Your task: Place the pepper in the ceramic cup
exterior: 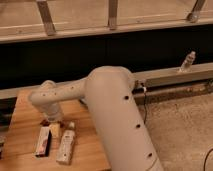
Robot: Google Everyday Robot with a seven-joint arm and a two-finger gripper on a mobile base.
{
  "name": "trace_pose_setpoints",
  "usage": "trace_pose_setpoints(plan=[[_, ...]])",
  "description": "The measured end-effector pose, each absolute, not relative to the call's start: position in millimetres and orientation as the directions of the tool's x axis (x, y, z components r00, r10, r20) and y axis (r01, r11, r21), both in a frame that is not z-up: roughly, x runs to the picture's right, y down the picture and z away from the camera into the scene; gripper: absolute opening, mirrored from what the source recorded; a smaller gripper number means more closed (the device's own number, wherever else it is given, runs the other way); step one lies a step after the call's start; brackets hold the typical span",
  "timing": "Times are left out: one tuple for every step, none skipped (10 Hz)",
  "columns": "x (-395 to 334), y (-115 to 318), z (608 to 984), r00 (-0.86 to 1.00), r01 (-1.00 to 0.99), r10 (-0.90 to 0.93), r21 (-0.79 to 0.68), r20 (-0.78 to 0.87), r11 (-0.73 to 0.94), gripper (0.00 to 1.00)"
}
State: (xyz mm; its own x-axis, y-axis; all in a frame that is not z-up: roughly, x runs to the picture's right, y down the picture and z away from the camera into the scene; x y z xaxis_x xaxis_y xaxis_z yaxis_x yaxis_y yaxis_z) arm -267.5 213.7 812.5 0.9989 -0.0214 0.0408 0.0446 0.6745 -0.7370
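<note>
**Operator:** State the arm pose.

**Technician:** The arm [117, 120] rises from the lower right, well right of the box [42, 141]. It bends at the elbow, and the forearm runs left above the box. The wrist turns down toward the box's far end.

**Operator:** State the gripper position and condition.

**Technician:** The gripper [49, 123] hangs below the wrist, just above the box's far end, and the wrist hides most of it. Its jaws stand spread apart.

**Operator:** Locate the pepper and the cup.

**Technician:** A small dark shape lies at the box's far end, under the wrist. It cannot be told whether this is the pepper. The cup does not show.

**Operator:** List nearby items and obstructions.

**Technician:** A tan part of the gripper shows just right of the box's far end. A white bottle [65, 146] lies flat just right of the box, cap toward the far side. The thick arm link hides the surface further right.

**Operator:** Describe the surface and the room.

**Technician:** The box rests on a wooden table [22, 120]. A speckled floor [180, 125] lies well right of the box. A ledge [170, 76] far right of the box carries an upright clear bottle [187, 61]. Metal rails [112, 12] run above a dark wall.
</note>
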Motion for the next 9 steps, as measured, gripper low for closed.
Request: trace_pose_setpoints(plan=[[-265.3,218.6,820.8,0.999,0.030,0.009,-0.741,0.048,0.671,0.80],[-269.7,218.8,823.7,0.998,0.030,0.017,-0.741,0.056,0.671,0.80],[-277.6,216.2,825.6,0.998,0.037,0.018,-0.737,0.066,0.675,0.80],[-282.7,213.0,827.5,0.997,0.041,0.018,-0.732,0.072,0.681,0.80],[-285.7,209.9,827.4,0.997,0.044,0.016,-0.727,0.075,0.685,0.80],[-287.6,207.7,827.0,0.997,0.047,0.014,-0.723,0.078,0.689,0.80],[-289.5,205.6,826.7,0.997,0.048,0.013,-0.720,0.079,0.692,0.80],[-291.3,204.9,827.1,0.997,0.047,0.017,-0.719,0.082,0.693,0.80],[-294.7,206.5,828.0,0.996,0.045,0.028,-0.722,0.089,0.691,0.80]])
